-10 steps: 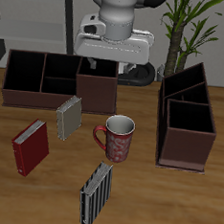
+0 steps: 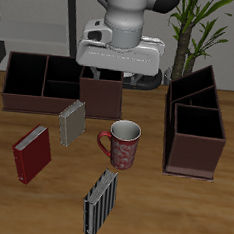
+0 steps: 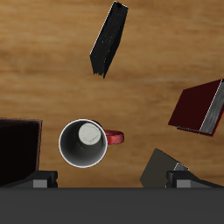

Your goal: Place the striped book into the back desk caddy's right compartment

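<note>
Your red book point(image 2: 32, 153) stands tilted on the wood table point(image 2: 171, 209), forward of the pincer and off to one side, well apart from it. The long caddy point(image 2: 61, 86) lies broadside at the back of the table, and your arm's head hangs right over its big square end section point(image 2: 100, 92), which has the plain tall front wall. The pincer's fingers show below the white housing in the exterior view. In the wrist view you see only 2 dark finger bases, set wide apart at the frame's edge. So you can tell that the pincer is open. Nothing shows between the fingers.

The grey book point(image 2: 71, 122) leans just in front of that end section, the nearest thing to the pincer. The striped book point(image 2: 100, 202) stands upright near the table's front edge, the farthest of the 3 books from the pincer, clear of everything around it. In the wrist view it shows as a dark slab point(image 3: 108, 39) beyond the mug. The mug point(image 2: 122, 144), red patterned with a white inside, sits between the pincer and the striped book, handle toward the red book. The second caddy point(image 2: 196, 122) lies end-on, well apart from the pincer, before a potted plant point(image 2: 197, 26).
</note>
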